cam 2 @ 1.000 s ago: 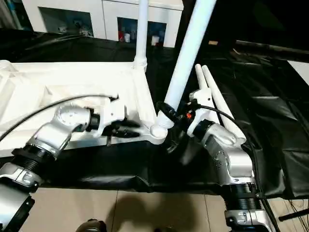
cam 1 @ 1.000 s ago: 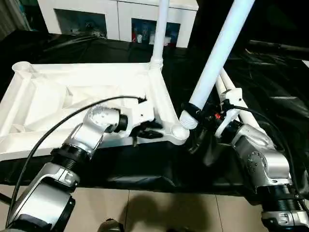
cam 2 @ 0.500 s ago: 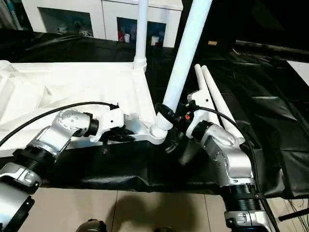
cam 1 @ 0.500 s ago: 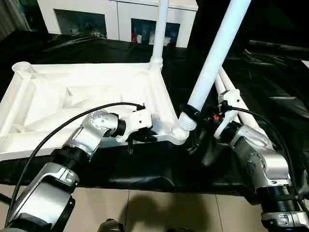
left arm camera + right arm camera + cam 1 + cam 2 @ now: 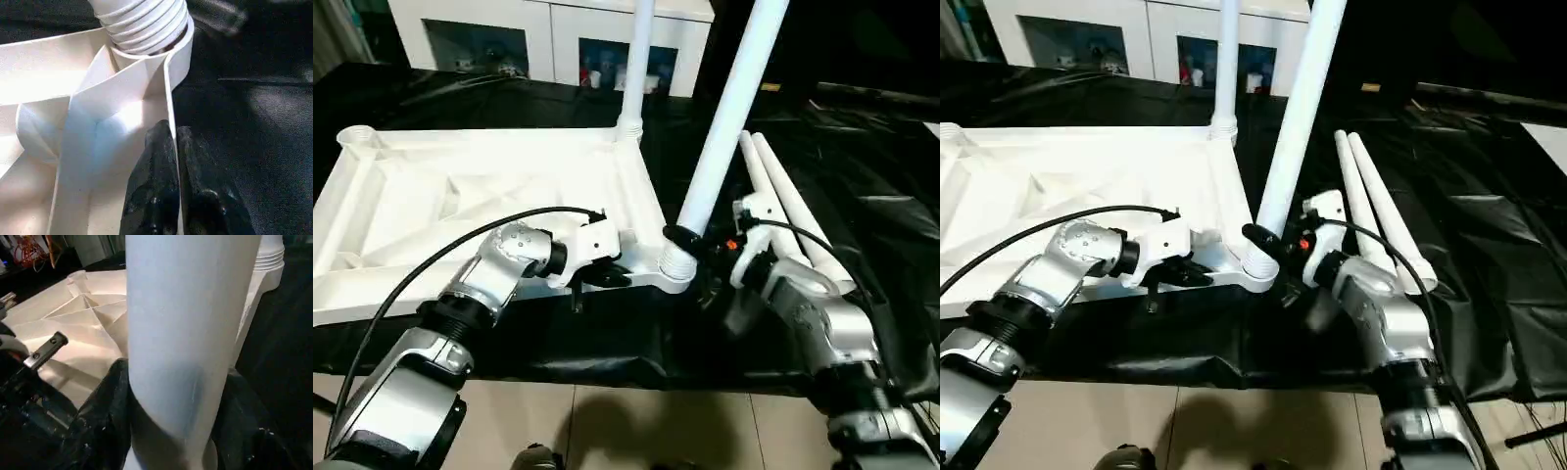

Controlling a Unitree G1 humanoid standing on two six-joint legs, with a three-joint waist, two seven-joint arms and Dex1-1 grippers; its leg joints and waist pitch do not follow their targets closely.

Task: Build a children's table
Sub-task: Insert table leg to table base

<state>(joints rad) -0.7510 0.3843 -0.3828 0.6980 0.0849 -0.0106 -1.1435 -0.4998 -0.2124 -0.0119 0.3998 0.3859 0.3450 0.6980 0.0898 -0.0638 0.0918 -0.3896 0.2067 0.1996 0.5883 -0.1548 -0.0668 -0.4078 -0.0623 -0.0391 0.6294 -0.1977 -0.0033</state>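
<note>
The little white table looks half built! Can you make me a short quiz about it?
1. True or false: all four legs stand in the table top.
2. How many loose legs lie on the black cloth?
3. The left gripper has its jaws closed on: A a loose leg; B the table top's rim; C a cable.
Key: 1 false; 2 two; 3 B.

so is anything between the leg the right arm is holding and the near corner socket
Nothing visible: the long white tubular leg, held by the right gripper, already has its threaded end at the white plastic tabletop's rounded near corner socket.
</note>
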